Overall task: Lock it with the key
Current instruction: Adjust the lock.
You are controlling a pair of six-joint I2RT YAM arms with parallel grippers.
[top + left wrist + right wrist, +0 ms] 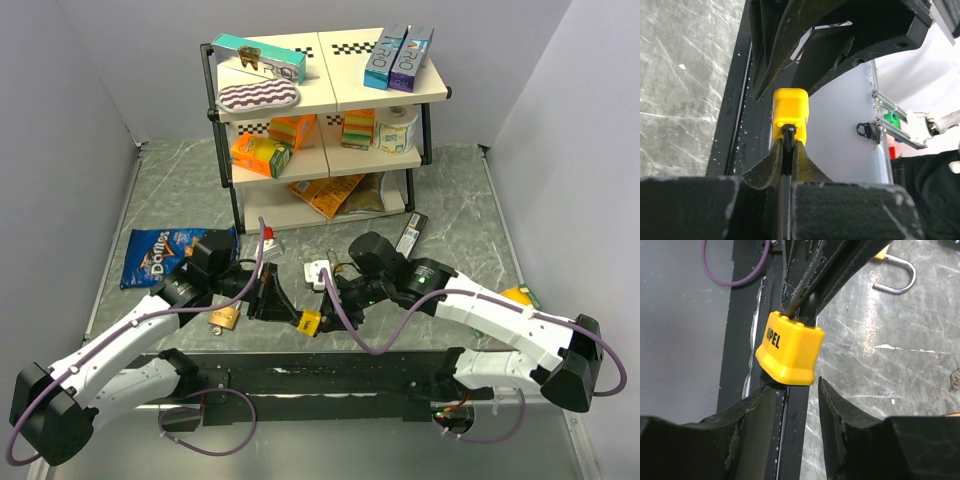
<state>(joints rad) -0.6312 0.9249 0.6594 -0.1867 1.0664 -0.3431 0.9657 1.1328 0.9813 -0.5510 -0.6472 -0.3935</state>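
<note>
Grey marbled stone covers the table [470,200], and plain pale walls [60,100] close it on three sides. Along the near edge lies a black rail [330,372].

Above this rail, near the middle of the table's width, hangs the yellow padlock [310,322], off the surface. Its long axis runs from one pincer to the other. The end with a black part faces the left arm, and the flat end faces the right arm. One side carries the black letters "OPEL".

The left gripper [788,150] is closed tight on that black part, just where it comes out of the yellow body. The right gripper [800,386] has its two fingers apart, right at the flat end of the padlock; they do not clamp it.

I count two padlocks. The second is a brass padlock [223,320]; it lies on the table just beside the left arm, with its shackle free.

Further left lies one blue chips bag [165,255]. At the back stands one shelf rack [330,100] with three levels, holding boxes and packets.
</note>
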